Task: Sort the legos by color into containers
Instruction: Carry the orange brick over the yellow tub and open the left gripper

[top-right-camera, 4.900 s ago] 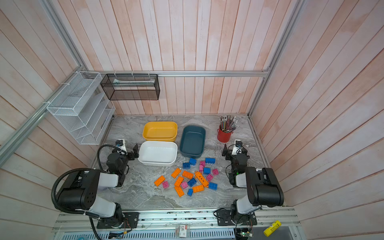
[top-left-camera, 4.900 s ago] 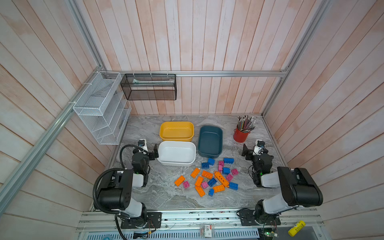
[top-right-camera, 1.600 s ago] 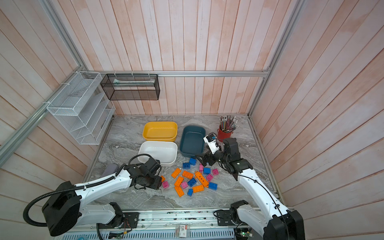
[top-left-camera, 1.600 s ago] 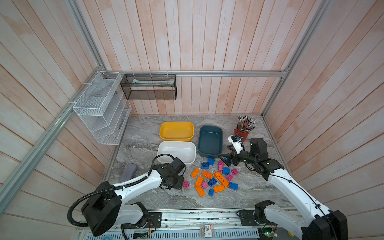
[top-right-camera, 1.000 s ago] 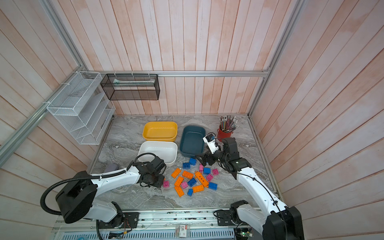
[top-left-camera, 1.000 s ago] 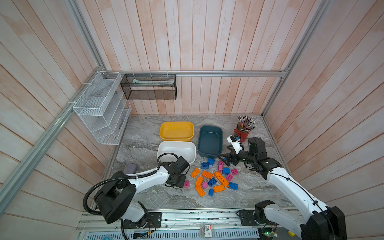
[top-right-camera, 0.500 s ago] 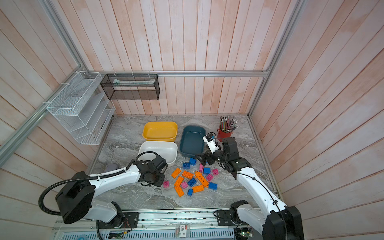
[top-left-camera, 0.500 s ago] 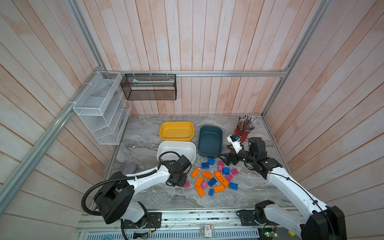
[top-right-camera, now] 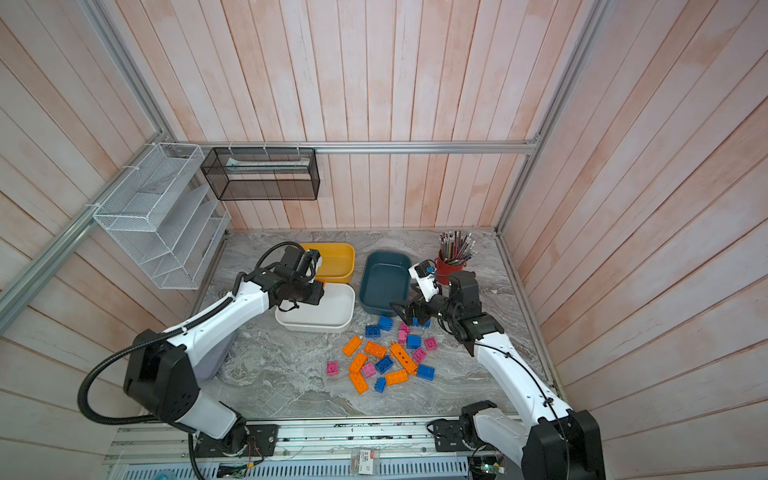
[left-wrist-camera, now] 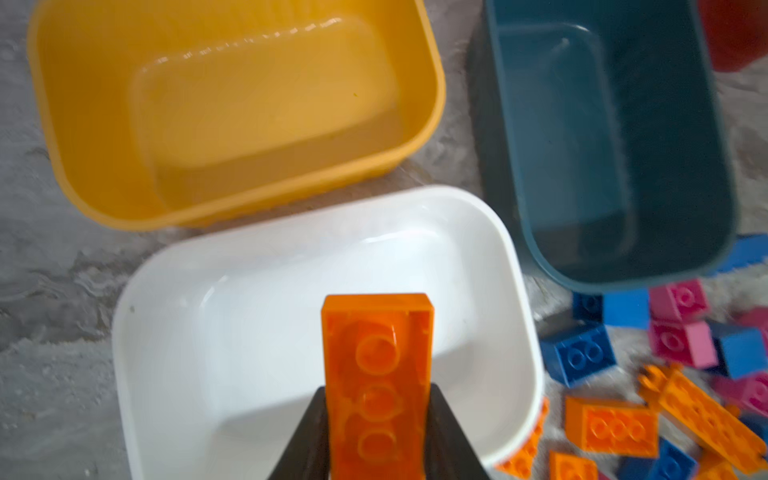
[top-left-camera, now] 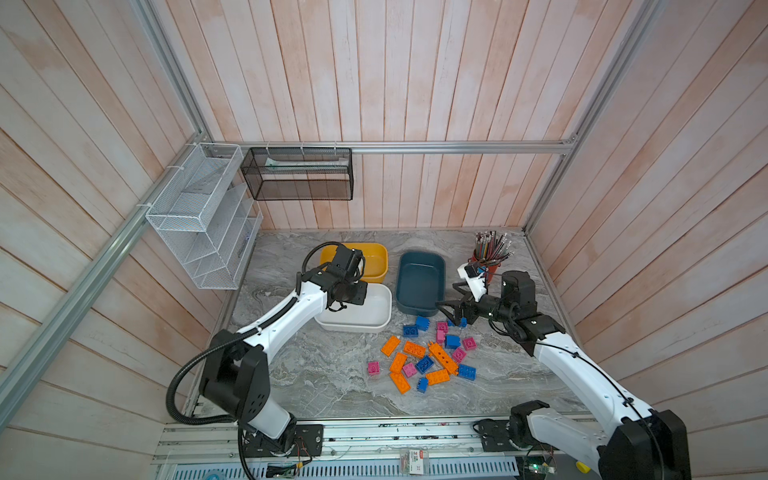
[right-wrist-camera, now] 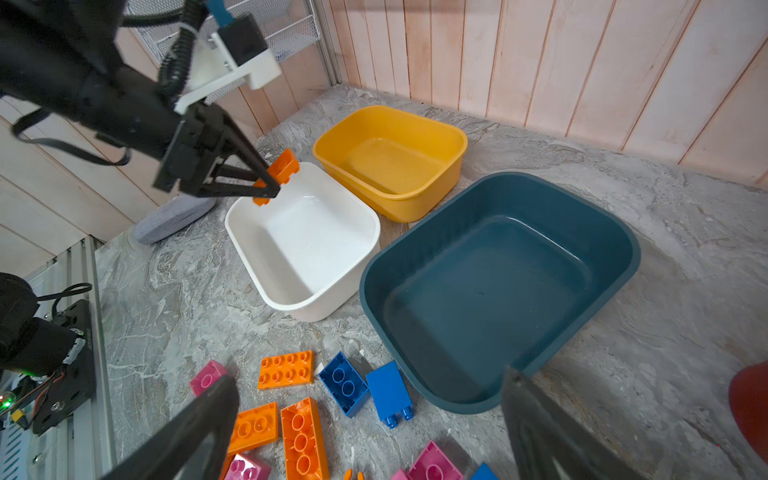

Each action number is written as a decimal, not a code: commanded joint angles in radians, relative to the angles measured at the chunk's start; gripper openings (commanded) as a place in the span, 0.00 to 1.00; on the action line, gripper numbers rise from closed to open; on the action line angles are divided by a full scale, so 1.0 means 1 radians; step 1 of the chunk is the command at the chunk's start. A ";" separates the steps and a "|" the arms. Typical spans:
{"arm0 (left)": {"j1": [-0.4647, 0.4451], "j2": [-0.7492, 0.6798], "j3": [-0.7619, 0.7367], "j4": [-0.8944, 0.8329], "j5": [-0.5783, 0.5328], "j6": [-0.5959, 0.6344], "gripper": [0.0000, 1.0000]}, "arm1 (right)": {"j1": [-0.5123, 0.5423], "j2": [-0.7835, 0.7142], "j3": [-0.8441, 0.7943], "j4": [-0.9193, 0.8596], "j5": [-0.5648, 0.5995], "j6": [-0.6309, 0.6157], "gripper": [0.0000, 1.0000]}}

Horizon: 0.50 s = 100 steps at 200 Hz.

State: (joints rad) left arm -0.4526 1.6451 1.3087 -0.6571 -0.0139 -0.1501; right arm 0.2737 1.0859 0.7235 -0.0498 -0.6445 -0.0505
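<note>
Right wrist view gives me the whole layout, so I'll go down by size. Biggest is the grey marbled desk (right-wrist-camera: 582, 137). On it sit three tubs, all bare inside. The dark teal tub (right-wrist-camera: 498, 291) is just beside the white tub (right-wrist-camera: 307, 245), and the yellow tub (right-wrist-camera: 390, 166) is just behind the white one, nearly touching it.

My left end effector (right-wrist-camera: 269, 188) hangs above the white tub, pinched onto one oblong orange brick (left-wrist-camera: 376, 332). That brick hovers over the white tub's hollow, toward the yellow tub's side. My right end effector (right-wrist-camera: 366, 377) is spread wide and holds nothing. It sits off to the white tub's teal side, high over the blue bricks (right-wrist-camera: 345, 384) by the teal tub's near rim. The remaining bricks (top-left-camera: 415, 349), orange, blue and pink, lie scattered on the desk in front of the white tub, with the long orange brick (top-left-camera: 444, 358) among them.

On handling, I judge these bricks to be light, hard and glossy, so they won't deform but can slip or twist in a grip. Left wrist view shows the fingers (left-wrist-camera: 307, 440) clamping the brick's two long side walls near one end, with most of it sticking out ahead. A hold nearer the middle would be steadier. For the loose ones I'd take the flat side walls, never the studs.
</note>
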 commanded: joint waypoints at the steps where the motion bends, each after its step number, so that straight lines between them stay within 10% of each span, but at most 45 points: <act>1: 0.050 0.122 0.101 0.061 0.004 0.099 0.26 | -0.010 0.012 0.030 0.024 -0.031 0.016 0.98; 100: 0.130 0.517 0.399 0.105 -0.017 0.133 0.27 | -0.023 0.040 0.036 0.036 -0.021 0.033 0.98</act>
State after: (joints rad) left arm -0.3325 2.1036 1.6749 -0.5560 -0.0299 -0.0395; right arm 0.2569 1.1034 0.7250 -0.0273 -0.6563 -0.0265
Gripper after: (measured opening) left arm 0.329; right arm 0.980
